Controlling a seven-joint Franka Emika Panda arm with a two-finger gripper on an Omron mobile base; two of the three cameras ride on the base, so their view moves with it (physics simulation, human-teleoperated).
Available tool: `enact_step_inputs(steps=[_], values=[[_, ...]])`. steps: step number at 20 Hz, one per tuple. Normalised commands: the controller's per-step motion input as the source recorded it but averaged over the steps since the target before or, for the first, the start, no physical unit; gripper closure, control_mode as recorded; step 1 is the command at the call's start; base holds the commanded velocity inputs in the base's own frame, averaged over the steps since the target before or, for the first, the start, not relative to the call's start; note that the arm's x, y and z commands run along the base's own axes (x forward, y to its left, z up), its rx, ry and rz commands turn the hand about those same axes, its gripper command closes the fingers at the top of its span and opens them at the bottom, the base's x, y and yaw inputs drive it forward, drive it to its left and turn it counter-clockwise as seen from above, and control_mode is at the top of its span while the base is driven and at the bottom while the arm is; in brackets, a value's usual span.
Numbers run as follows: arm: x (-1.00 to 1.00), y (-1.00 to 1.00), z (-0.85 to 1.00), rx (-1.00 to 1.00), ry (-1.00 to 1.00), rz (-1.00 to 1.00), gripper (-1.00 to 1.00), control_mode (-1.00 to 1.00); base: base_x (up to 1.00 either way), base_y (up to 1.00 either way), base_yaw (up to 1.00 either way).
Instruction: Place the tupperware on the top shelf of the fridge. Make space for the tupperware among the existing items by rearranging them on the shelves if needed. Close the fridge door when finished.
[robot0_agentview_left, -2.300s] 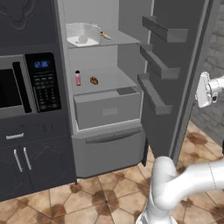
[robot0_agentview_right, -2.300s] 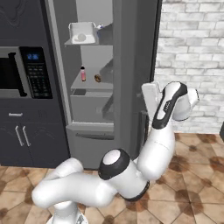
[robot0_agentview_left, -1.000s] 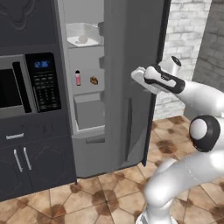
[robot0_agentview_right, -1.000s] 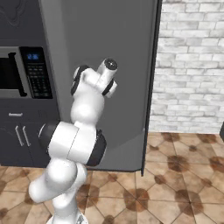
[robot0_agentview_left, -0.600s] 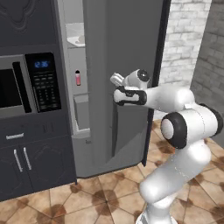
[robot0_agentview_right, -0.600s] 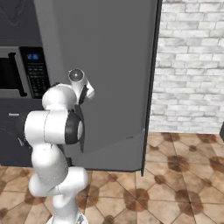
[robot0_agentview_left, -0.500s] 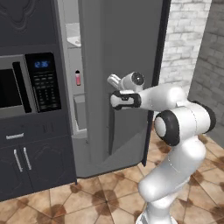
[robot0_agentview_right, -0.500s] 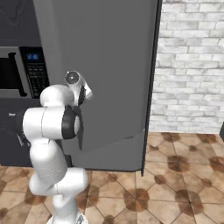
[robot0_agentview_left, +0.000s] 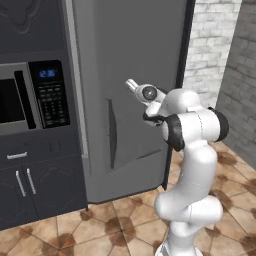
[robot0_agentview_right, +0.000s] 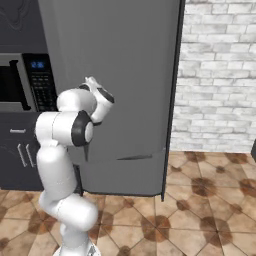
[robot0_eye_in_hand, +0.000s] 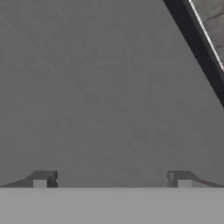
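Fridge door (robot0_agentview_left: 140, 75) now swung nearly shut on the fridge (robot0_agentview_right: 112, 60), contents hidden; spread, empty pincer (robot0_eye_in_hand: 112, 179) against it.

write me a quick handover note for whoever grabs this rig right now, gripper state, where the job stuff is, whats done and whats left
Gripper: open, empty, its fingertips right at the outer face of the fridge door.
Fridge door: still slightly ajar, not yet flush with the fridge; its dark vertical handle is on the left side, next to the microwave.
Tupperware, shelves and the small items: behind the nearly shut door, so their places cannot be checked from here.
Done: the door is most of the way closed.
Left: push the door the rest of the way shut, then back the arm off; if in doubt, reopen to confirm that the tub sits on the top shelf.
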Motion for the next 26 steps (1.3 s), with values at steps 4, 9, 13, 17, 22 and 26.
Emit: enact_step_inputs(steps=[4, 9, 13, 17, 22, 26], values=[[0.99, 0.87, -0.06, 0.00, 0.01, -0.13, -1.00, -1.00, 0.00, 0.00, 0.00], [1.00, 0.87, -0.08, 0.00, 0.05, -0.12, -1.00, -1.00, 0.00, 0.00, 0.00], [1.00, 0.57, 0.00, 0.01, 0.09, -0.13, -1.00, -1.00, 0.00, 0.00, 0.00], [1.00, 0.32, -0.06, 0.02, 0.12, -0.14, -1.00, -1.00, 0.00, 0.00, 0.00], [1.00, 0.00, -0.57, 0.01, 0.23, -0.15, -1.00, -1.00, 0.00, 0.00, 0.00], [0.82, -0.24, -1.00, -0.03, 0.61, -0.28, -1.00, -1.00, 0.00, 0.00, 0.00]])
